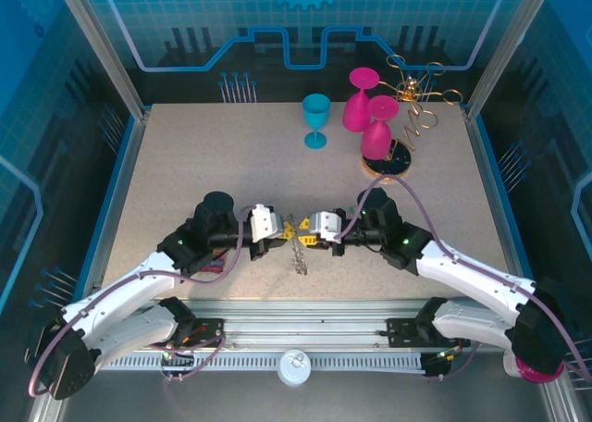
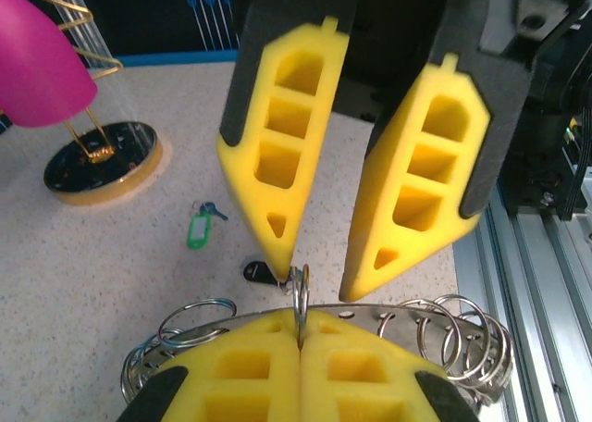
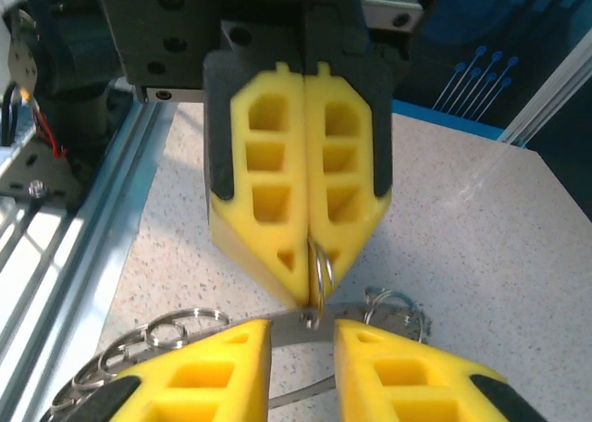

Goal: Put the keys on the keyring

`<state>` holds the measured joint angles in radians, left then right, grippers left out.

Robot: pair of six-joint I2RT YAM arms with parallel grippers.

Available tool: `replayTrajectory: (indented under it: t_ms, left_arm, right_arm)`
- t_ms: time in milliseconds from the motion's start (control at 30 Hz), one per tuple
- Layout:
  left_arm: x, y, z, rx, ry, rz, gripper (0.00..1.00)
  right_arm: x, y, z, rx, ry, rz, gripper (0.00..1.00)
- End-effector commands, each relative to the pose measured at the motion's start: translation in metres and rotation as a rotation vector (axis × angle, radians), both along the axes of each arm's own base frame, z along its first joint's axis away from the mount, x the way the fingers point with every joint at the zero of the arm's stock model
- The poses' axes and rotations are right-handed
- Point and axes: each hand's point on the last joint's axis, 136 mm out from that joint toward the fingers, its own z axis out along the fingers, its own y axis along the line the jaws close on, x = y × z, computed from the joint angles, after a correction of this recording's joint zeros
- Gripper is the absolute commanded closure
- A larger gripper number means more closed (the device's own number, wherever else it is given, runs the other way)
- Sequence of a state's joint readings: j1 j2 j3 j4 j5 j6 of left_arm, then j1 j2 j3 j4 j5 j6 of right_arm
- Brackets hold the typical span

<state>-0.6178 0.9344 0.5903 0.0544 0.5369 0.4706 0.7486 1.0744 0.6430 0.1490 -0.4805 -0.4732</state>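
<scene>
Two keys (image 2: 199, 229) lie on the table (image 2: 92, 292) beyond the left gripper (image 2: 300, 328), which clamps a keyring (image 2: 363, 308) loop; the right gripper (image 3: 302, 334) gapes.

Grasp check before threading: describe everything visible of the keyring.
The keyring is a thin, flat grey metal band, seen edge-on, with silvery wire loops crowded along its rim. The left end effector is shut on one upright loop; the right end effector, open, faces it with its tips close to that loop.
</scene>
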Motion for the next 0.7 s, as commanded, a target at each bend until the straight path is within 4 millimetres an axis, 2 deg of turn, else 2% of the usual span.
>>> replayTrajectory:
  t_ms: [0, 200, 400, 533, 667]
  left_arm:
    - [-0.009, -0.005, 0.027, -0.127, -0.078, -0.058, 1.00]
    - [-0.019, -0.007, 0.030, -0.176, -0.090, -0.109, 1.00]
    - [-0.019, -0.008, 0.030, -0.187, -0.088, -0.115, 1.00]
    - [-0.020, -0.009, 0.032, -0.200, -0.086, -0.126, 1.00]
    - [-0.017, -0.009, 0.031, -0.194, -0.081, -0.107, 1.00]
  right_arm:
    - [-0.002, 0.001, 0.024, 0.163, -0.003, 0.026, 0.74]
    - [-0.006, 0.003, 0.026, 0.208, 0.013, 0.064, 0.76]
    - [-0.011, 0.006, 0.027, 0.225, 0.023, 0.103, 0.80]
    - [-0.010, 0.007, 0.028, 0.227, 0.027, 0.112, 0.87]
    - [-0.010, 0.008, 0.032, 0.233, 0.027, 0.116, 1.00]
